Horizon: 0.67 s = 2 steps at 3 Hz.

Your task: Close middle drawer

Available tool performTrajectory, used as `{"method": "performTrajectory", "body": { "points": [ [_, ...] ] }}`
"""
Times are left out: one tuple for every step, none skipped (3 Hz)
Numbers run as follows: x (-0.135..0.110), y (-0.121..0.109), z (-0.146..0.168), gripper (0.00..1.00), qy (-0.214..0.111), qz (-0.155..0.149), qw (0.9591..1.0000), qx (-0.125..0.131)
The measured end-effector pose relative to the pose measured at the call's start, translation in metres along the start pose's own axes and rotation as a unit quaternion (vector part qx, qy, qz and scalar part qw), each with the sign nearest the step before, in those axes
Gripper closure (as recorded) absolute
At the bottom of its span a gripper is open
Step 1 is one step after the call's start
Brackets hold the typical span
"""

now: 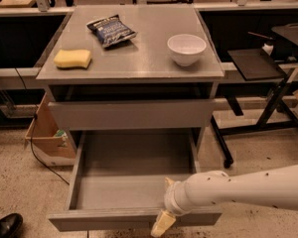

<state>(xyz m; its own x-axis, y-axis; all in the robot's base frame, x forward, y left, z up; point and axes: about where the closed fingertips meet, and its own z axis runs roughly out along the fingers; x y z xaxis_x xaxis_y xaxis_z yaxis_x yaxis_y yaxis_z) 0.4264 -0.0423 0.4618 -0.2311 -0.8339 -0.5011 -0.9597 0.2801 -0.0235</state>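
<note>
While the middle drawer (129,197) stands pulled far out past the front edge of the bench (139,58), its grey box bare, the gripper (164,211) sits at the drawer's front panel, right of centre, out from the bench's front right corner. It stands wide open and holds nothing. The closing push looks not yet made; next comes a straight, level shove toward the bench's back edge.
</note>
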Motion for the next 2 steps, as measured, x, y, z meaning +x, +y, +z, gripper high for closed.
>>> {"method": "performTrajectory", "body": {
  "points": [
    [0.000,-0.023,0.023,0.00,-0.005,0.009,0.9997,0.023],
    [0.000,-0.040,0.033,0.19,-0.008,0.011,0.9989,0.045]
  ]
}}
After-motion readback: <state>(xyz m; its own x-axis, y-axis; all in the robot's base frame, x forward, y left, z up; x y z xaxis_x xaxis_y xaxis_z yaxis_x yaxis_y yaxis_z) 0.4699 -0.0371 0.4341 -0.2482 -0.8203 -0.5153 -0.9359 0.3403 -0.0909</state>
